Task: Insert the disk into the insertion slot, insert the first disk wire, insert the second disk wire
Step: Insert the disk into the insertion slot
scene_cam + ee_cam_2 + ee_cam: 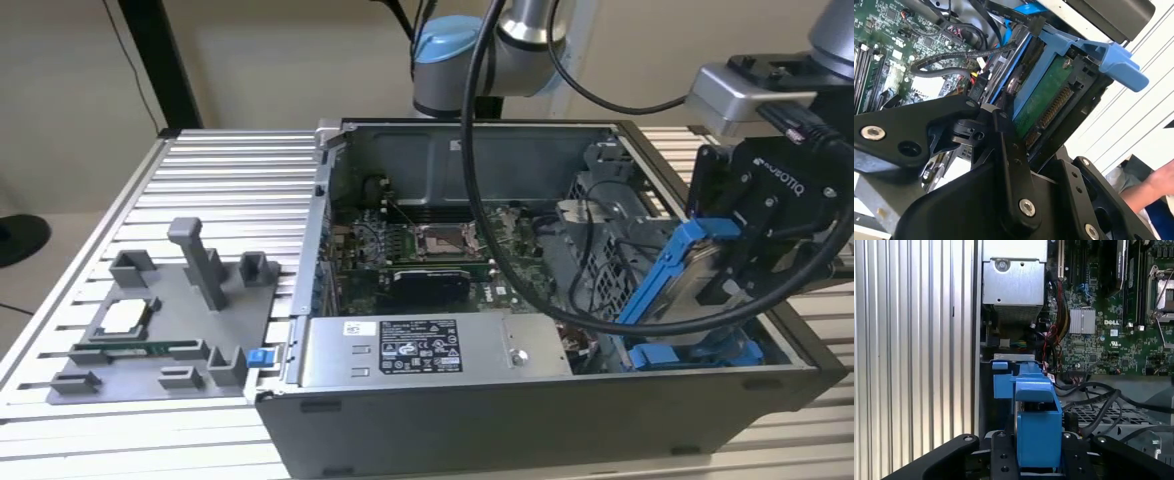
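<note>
The disk (pixel 678 270) is up in the air in its blue carrier, over the corner of the open computer case (pixel 534 420) at the exterior view's right. It leans steeply, its lower end down by the blue rails of the insertion slot (pixel 687 355). It is not seated in the slot, and I can't tell whether it touches the rails. The black gripper (pixel 731 262) is pinching the disk from both sides. In the first wrist view the fingers (pixel 1001 457) sit flat against the blue carrier (pixel 1038 420). In the second wrist view the disk's green circuit-board face (pixel 1046 102) shows above the gripper's linkage.

The arm (pixel 461 45) stands behind the case, with its wrist hanging over the case's side at the exterior view's right. A thick black cable (pixel 470 180) loops down from it across the motherboard (pixel 427 262).

Along the case's front edge lies the grey power supply box (pixel 427 350) with its sticker. The case stands on a slatted metal table (pixel 227 175). A grey parts fixture (pixel 147 335) sits on it towards the exterior view's left. A person's hand (pixel 1158 186) shows beside the table in the second wrist view.
</note>
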`<action>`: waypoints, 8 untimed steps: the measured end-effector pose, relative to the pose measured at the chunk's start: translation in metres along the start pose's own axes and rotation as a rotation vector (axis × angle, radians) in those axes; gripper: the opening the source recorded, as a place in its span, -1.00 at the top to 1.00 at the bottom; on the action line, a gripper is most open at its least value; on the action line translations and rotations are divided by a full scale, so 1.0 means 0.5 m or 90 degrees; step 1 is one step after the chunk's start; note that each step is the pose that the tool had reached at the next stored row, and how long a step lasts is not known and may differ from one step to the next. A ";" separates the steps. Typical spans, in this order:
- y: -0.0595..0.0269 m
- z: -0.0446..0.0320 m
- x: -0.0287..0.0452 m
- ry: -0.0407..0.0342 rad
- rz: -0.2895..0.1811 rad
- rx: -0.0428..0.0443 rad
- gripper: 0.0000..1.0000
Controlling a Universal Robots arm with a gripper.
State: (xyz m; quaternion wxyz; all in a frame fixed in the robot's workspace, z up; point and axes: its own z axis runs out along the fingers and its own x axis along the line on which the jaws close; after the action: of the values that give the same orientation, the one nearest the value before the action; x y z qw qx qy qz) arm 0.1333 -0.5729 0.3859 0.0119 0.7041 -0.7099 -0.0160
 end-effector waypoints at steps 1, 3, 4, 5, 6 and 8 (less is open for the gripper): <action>0.000 0.000 0.000 -0.0001 0.000 0.0000 1.00; 0.000 0.000 0.000 0.0000 0.000 0.0000 -1.00; 0.000 0.000 0.000 0.0000 0.000 0.0000 -1.00; 0.000 0.000 0.000 -0.0001 0.000 0.0000 -1.00; 0.000 -0.002 0.000 -0.0002 0.000 0.0000 -1.00; 0.001 -0.013 0.000 -0.0002 0.000 0.0000 -1.00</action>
State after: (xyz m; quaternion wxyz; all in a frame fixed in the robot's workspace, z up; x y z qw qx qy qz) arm 0.1333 -0.5729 0.3925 0.0118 0.7040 -0.7099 -0.0162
